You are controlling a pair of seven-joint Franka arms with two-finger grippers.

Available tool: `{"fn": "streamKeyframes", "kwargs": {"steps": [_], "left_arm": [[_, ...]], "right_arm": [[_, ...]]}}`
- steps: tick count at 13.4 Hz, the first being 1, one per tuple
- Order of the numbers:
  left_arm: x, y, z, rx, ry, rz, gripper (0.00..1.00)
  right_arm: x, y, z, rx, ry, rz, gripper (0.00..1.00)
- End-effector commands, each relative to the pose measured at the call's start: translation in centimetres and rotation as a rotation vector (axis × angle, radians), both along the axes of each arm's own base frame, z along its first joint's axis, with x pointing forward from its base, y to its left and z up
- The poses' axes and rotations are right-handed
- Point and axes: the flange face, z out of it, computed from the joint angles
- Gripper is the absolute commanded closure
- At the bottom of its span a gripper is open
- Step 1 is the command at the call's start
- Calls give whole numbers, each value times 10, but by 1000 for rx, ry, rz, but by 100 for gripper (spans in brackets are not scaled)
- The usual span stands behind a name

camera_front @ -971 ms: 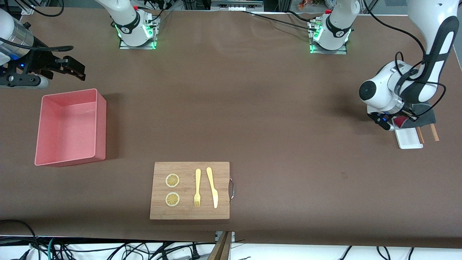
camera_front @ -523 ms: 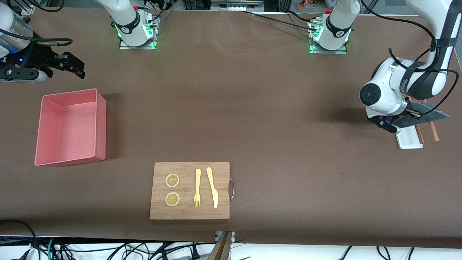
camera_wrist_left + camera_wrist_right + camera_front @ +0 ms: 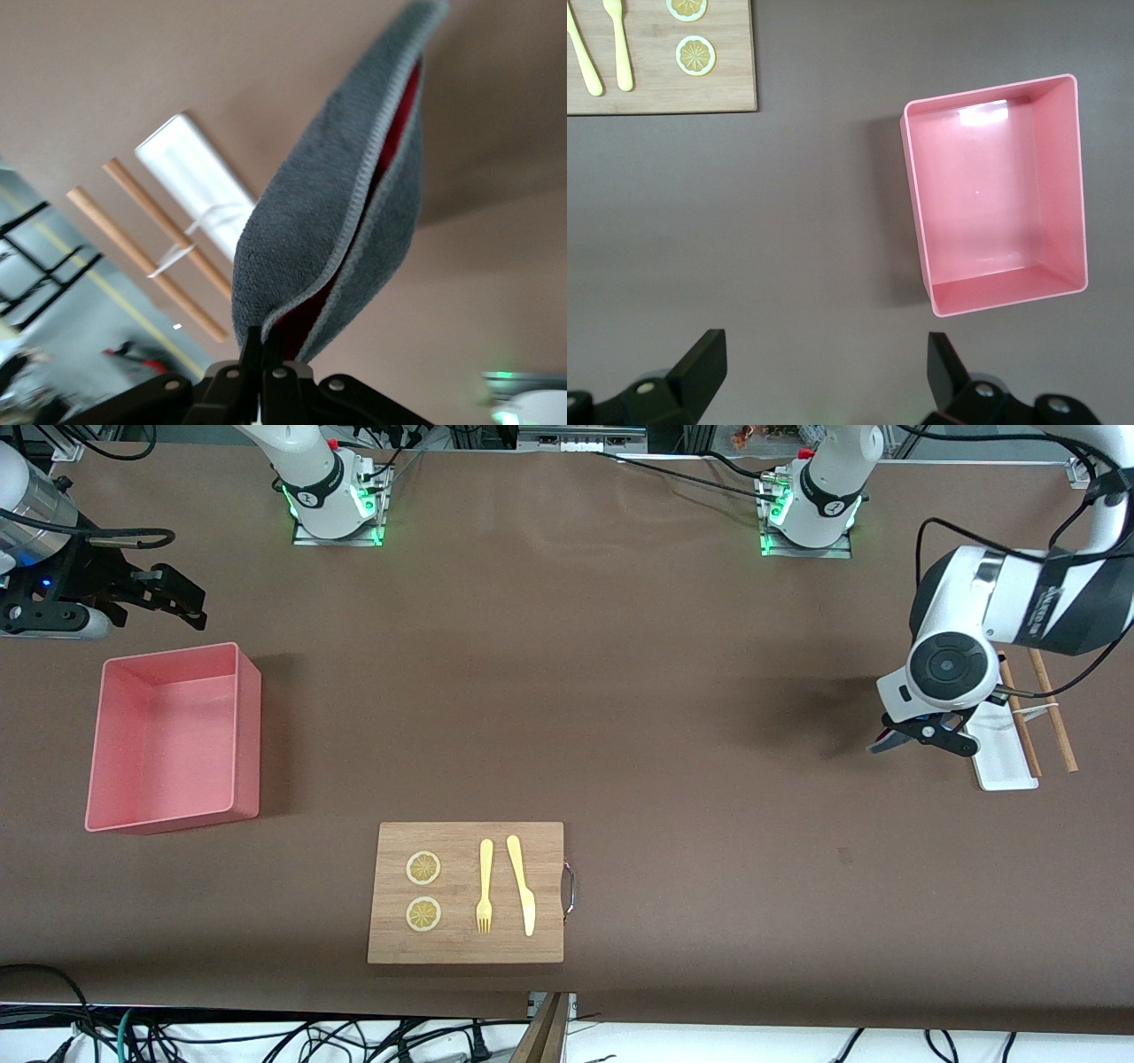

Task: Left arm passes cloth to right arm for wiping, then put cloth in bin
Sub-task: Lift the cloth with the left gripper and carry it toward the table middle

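My left gripper is shut on an edge of the cloth, which is folded with its grey face out and its red face inside. In the front view the left gripper hangs beside the white tray, and only a tip of the cloth shows under the wrist. The right gripper stands open over the table beside the pink bin, toward the robots' bases. Nothing lies between its fingers in the right wrist view. The bin holds nothing.
A small white tray and two wooden sticks lie at the left arm's end of the table. A wooden board with two lemon slices, a yellow fork and a knife lies near the front edge.
The left arm has risen and turned its wrist, lifting the cloth off the tray and sticks toward the table's middle. The right gripper has barely moved.
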Motion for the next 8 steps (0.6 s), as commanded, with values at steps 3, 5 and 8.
{"fn": "streamKeyframes", "kwargs": {"steps": [3,5,8], "left_arm": [[24,-75,54,-175,-2,110,100],[18,-114,62,-298,-13,248,100],[12,-181,69,-424,4,430,100]], "right_arm": [[5,-3,5,-7,-6,-8,0],[5,-6,5,-5,-7,-12,0],[5,-10,5,-4,-7,-17,0]]}}
